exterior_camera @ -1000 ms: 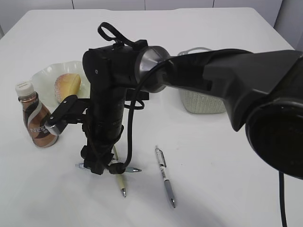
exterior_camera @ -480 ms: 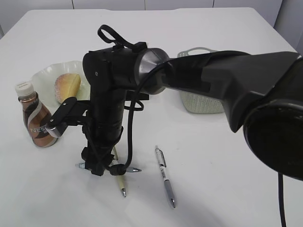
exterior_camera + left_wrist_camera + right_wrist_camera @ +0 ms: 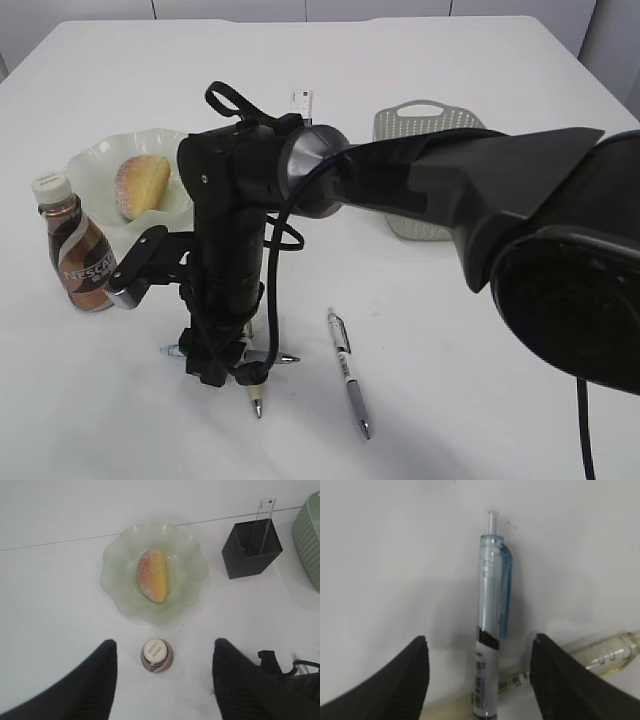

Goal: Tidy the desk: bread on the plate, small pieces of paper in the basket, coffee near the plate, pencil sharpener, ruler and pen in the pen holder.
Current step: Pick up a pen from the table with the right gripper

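The pen step is in hand: the right end effector (image 3: pixel 477 680) hangs open astride the blue-clipped pen (image 3: pixel 490 630), which lies on the table (image 3: pixel 480 330) toward its near edge, seemingly crossing a yellowish pen (image 3: pixel 600 652). Next: lower, close on the barrel, carry it to the pen holder (image 3: pixel 251 550). The left end effector (image 3: pixel 162 680) hovers open above the coffee (image 3: pixel 156 655)

Slanted exterior, two downward wrist views

pens 3 (image 3: pixel 348 372) | bread 1 (image 3: pixel 152 575) | plate 1 (image 3: pixel 115 587) | coffee 1 (image 3: pixel 77 255) | basket 1 (image 3: pixel 420 125) | pen holder 1 (image 3: pixel 250 555) | ruler 1 (image 3: pixel 262 517)
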Motion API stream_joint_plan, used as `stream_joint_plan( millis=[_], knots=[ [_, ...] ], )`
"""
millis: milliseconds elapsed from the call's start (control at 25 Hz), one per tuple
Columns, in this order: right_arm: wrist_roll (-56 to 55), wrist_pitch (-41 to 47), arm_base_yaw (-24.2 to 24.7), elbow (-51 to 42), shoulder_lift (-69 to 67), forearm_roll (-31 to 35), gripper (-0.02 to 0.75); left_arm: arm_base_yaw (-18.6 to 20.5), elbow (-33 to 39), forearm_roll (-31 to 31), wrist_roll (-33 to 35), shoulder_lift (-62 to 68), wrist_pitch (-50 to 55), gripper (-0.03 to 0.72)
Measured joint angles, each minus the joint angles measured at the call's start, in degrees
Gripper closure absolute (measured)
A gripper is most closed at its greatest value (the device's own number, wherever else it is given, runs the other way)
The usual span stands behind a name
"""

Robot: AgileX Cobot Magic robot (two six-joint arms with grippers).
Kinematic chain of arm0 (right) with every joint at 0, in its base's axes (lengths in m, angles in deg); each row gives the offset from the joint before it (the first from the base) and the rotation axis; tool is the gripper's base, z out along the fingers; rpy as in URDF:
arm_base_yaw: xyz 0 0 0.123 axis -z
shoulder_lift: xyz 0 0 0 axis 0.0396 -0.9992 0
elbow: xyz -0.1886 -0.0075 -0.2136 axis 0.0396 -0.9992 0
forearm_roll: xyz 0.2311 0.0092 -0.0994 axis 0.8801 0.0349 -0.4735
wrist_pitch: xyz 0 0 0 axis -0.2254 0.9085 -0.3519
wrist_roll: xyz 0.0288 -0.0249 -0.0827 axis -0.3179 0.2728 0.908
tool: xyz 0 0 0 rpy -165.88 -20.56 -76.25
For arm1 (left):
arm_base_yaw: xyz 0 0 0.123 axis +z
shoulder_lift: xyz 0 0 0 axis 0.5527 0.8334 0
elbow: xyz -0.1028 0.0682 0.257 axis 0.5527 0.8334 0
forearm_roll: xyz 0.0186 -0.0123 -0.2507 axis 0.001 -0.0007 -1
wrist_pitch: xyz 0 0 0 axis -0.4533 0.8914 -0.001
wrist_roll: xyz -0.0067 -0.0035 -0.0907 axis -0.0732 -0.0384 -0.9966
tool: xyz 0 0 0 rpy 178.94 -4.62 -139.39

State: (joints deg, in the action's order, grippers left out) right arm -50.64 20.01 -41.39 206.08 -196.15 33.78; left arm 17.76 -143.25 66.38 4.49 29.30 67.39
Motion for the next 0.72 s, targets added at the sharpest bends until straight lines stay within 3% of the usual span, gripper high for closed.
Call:
stream_joint_plan(
  millis=[280,400,600,720],
  knots=[
    [0.10,-0.24,0.00,0.09,-0.88,-0.71,0.287,0.00,0.00,0.00,0.00,0.00,0.00,0.249],
    [0.10,-0.42,0.00,0.09,-0.88,-1.40,0.379,0.00,0.00,0.05,0.00,0.00,0.00,0.250],
    [-0.74,-0.42,0.00,0.09,-1.00,-1.51,0.622,0.00,0.00,0.05,0.00,0.00,0.00,0.250],
    [-2.69,0.16,0.00,0.09,-1.00,-1.51,0.667,0.00,0.00,0.14,0.00,0.00,0.00,0.250]
  ],
)
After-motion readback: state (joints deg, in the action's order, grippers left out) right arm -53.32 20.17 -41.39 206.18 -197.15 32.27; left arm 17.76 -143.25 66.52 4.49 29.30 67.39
